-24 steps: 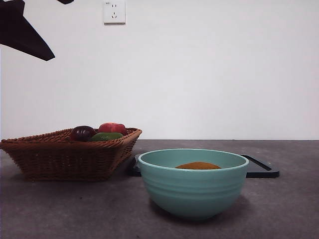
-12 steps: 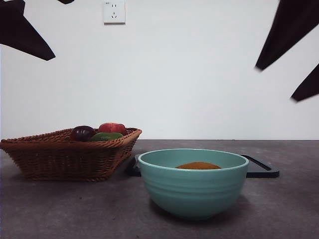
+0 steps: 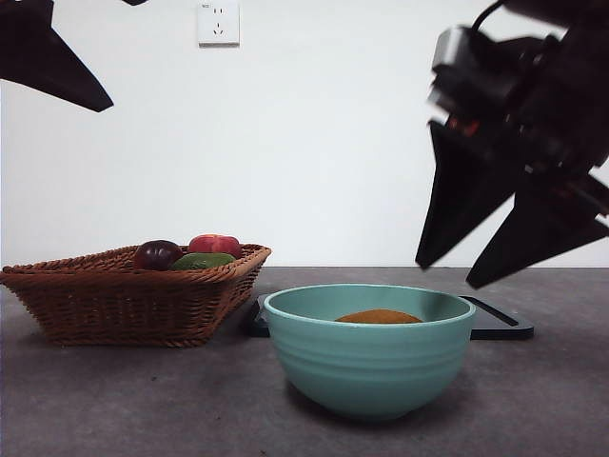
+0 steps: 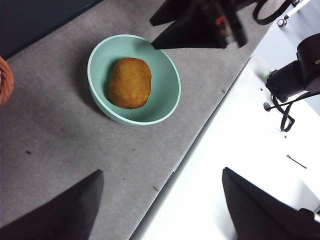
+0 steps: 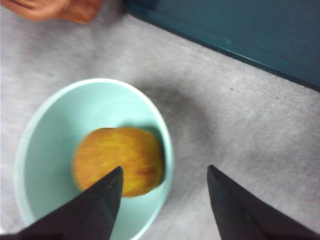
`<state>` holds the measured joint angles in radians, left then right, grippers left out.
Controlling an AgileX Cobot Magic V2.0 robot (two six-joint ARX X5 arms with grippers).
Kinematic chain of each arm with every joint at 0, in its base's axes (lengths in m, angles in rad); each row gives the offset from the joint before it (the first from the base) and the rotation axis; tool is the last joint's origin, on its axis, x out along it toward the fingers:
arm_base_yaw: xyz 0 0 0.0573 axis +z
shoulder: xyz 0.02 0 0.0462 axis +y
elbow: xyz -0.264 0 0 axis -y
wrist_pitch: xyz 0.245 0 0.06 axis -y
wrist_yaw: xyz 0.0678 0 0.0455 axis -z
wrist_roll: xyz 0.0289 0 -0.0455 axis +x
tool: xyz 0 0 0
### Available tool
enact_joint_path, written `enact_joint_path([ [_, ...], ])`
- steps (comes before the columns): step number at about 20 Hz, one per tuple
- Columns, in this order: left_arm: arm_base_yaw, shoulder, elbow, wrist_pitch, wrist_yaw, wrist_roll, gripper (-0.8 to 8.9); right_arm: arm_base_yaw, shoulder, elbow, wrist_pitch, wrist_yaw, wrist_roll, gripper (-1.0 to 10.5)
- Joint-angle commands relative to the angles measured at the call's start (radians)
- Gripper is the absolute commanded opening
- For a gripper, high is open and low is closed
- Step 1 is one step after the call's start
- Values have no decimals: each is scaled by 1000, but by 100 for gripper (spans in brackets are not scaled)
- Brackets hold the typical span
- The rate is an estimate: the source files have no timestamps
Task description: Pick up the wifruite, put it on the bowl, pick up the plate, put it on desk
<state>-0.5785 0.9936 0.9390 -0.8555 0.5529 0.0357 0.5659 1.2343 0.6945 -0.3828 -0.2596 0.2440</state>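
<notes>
The golden-brown wifruite (image 3: 378, 317) lies inside the teal bowl (image 3: 369, 367) on the desk (image 3: 143, 400). A flat dark plate (image 3: 501, 324) lies behind the bowl. My right gripper (image 3: 445, 276) is open and empty, hanging above the bowl's right rim. In the right wrist view its jaws (image 5: 164, 167) stand over the bowl (image 5: 45, 130) and the wifruite (image 5: 117, 157), with the plate (image 5: 250, 30) beyond. My left gripper (image 4: 162, 170) is open and empty, high above the desk's edge, looking down on the bowl (image 4: 165, 85) and the wifruite (image 4: 130, 82).
A brown wicker basket (image 3: 124, 295) stands at the left with a dark purple fruit (image 3: 157, 253), a red apple (image 3: 215, 245) and a green fruit (image 3: 202, 260). The left arm shows as a black tip (image 3: 52, 57) at the top left corner.
My right gripper has come into the front view from the upper right and moved down and left towards the bowl's right side. The left arm, bowl and wifruite have not moved.
</notes>
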Motion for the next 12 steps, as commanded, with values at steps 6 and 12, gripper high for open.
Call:
enact_joint_path([
  [6,-6,6,8,10,6,9,375,36,118,5,97,54,12,175],
  [12,-6,6,8,11,6,9,375,41,151,5,121,55,12,103],
])
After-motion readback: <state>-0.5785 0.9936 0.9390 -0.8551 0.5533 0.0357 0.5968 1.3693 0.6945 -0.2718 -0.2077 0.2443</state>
